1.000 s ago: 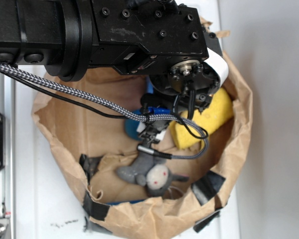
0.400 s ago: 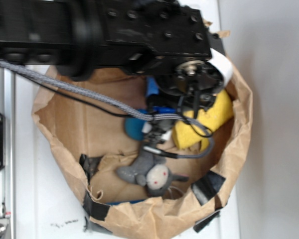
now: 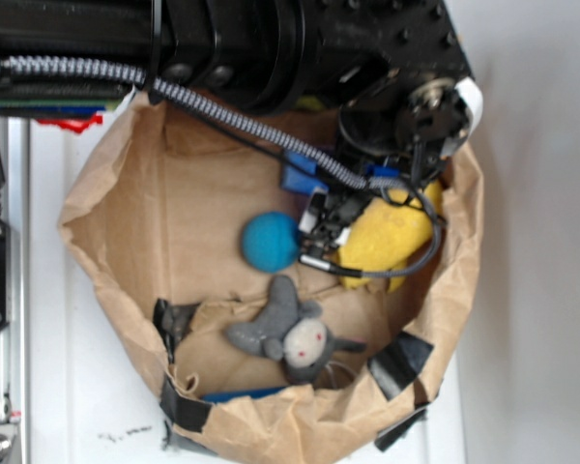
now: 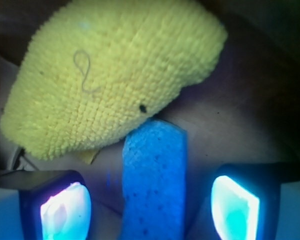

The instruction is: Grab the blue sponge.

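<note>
Gripper (image 4: 150, 205) spread wide, 2 glowing blue-white pads (image 4: 65, 210) apart, nothing pinched. Flat light-blue porous rectangular sponge (image 4: 154, 180) lies between pads, touching neither, far end tucked under knobbly yellow cloth (image 4: 115, 75). Exterior view: black arm over crumpled brown paper bag (image 3: 106, 251); round teal ball (image 3: 270, 241) and grey plush toy (image 3: 290, 333) inside. Sponge partly visible there.

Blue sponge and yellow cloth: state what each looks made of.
Blue sponge: likely foam, matte, its surface pitted with small dark pores. Yellow cloth: seemingly a soft nubby knit or microfibre, with rows of tiny bumps and a loose thread.
</note>
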`<state>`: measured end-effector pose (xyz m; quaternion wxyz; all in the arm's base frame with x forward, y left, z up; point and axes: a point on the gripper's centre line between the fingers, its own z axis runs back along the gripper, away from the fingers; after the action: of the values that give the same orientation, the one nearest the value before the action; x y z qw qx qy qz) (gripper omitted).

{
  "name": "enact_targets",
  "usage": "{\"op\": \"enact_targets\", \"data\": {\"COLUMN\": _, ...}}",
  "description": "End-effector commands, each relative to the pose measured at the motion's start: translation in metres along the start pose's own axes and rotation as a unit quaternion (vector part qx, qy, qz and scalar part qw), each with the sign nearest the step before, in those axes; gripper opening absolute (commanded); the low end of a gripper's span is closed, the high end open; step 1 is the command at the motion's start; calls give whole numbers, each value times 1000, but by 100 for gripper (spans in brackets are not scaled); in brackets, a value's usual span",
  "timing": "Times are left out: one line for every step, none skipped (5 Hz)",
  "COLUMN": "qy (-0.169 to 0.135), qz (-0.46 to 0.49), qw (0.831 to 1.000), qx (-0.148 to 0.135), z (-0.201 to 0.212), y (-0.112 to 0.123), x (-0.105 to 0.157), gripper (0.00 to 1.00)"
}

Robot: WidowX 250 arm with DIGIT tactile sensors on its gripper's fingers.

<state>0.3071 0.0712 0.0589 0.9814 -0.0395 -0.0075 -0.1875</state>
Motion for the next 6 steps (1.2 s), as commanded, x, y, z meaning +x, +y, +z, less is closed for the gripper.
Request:
{"op": "enact_targets", "data": {"qy": -35, "qz": -38, "qw": 999, "qx": 1, "z": 23, "y": 16, "x": -17, "gripper": 100}}
{"op": "enact_targets", "data": {"qy": -48, "qz": -49, "qw": 998, "qx": 3, "z": 25, "y": 13, "x": -25, "gripper": 100}}
{"op": "enact_targets", "data": {"qy": -48, "qz": -28, "qw": 998, "qx": -8, "z": 22, "y": 11, "x": -17, "gripper": 100}}
{"op": "enact_targets", "data": {"qy": -65, "qz": 24, "qw": 997, "qx": -26, "z": 20, "y": 4, "x": -10, "gripper": 100}}
{"op": "enact_targets", "data": {"qy": -94, "qz": 47, "qw": 994, "qx": -15, "z": 14, "y": -2, "x": -3, "gripper": 100}}
{"op": "enact_targets", "data": {"qy": -90, "qz": 54, "qw": 994, "qx": -3, "z": 6, "y": -6, "x": 0, "gripper": 100}}
